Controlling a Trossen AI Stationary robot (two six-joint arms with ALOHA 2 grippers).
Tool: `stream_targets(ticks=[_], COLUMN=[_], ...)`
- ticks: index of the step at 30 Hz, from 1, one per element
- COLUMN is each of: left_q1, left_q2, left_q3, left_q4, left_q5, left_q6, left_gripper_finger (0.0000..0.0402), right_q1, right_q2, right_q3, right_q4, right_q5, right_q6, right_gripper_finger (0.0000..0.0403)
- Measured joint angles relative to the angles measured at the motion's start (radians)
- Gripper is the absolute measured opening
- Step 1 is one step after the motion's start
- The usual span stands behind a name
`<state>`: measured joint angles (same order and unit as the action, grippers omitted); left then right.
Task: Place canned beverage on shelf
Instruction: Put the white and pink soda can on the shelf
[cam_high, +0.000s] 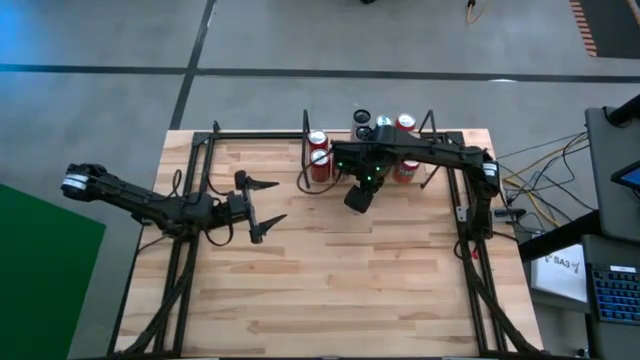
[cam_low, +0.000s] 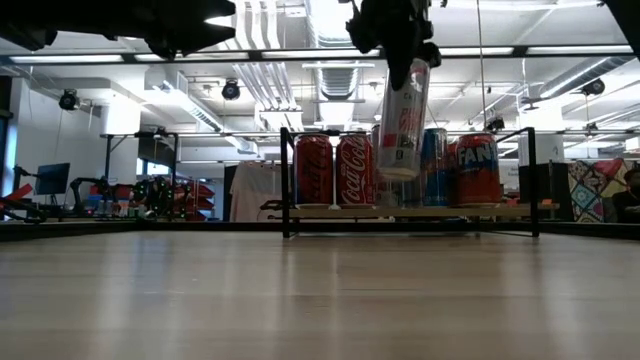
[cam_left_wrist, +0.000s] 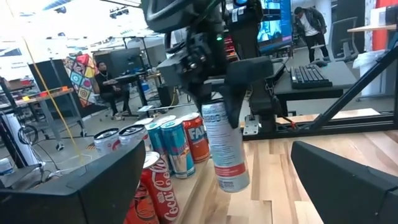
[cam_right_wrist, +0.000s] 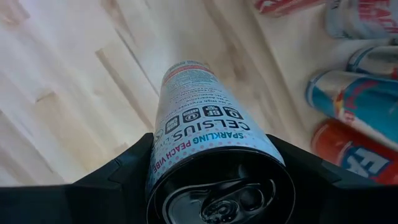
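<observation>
A tall white Celsius can (cam_low: 402, 120) hangs in the air in front of the shelf (cam_low: 410, 212), a light-wood board in a black metal frame at the table's far edge. My right gripper (cam_high: 360, 195) is shut on the can, which also shows in the left wrist view (cam_left_wrist: 222, 146) and the right wrist view (cam_right_wrist: 205, 124). Red Coca-Cola cans (cam_low: 335, 170), blue cans and an orange Fanta can (cam_low: 478, 168) stand upright on the shelf board. My left gripper (cam_high: 262, 208) is open and empty over the table's left half. My right gripper pinches the can's top end, a finger on each side of the wall just below the rim (cam_right_wrist: 157, 163). The fingers come from above, pointing down. The can hangs below them, lifted clear of the table and a little tilted, its top up.
The shelf's black posts and rails (cam_high: 306, 135) rise around the standing cans. Black frame bars (cam_high: 190, 200) run along the table's left and right sides. Bare plank tabletop (cam_high: 350, 280) lies between the shelf and the near edge.
</observation>
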<state>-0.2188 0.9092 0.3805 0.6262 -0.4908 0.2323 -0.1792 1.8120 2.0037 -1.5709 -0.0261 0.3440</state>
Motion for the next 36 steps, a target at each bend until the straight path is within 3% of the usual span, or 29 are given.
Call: stream_targets(ticks=[11, 19, 36], left_q1=[0.006, 0.014, 0.020], left_q2=[-0.001, -0.001, -0.001], left_q3=[0.000, 0.000, 0.000], left_q4=[0.000, 0.001, 0.013], left_q5=[-0.123, -0.237, -0.278], left_q6=[0.056, 0.090, 0.126], left_gripper_finger=[0.0389, 0.0389, 0.0389], right_q1=[-0.108, -0.156, -0.162], right_q2=[0.012, 0.012, 0.012], right_q3=[0.002, 0.002, 0.001], right_q4=[-0.001, 0.000, 0.003], right_q5=[0.042, 0.076, 0.080], right_q6=[-0.082, -0.056, 0.061], right_gripper_finger=[0.0245, 0.0245, 0.0248])
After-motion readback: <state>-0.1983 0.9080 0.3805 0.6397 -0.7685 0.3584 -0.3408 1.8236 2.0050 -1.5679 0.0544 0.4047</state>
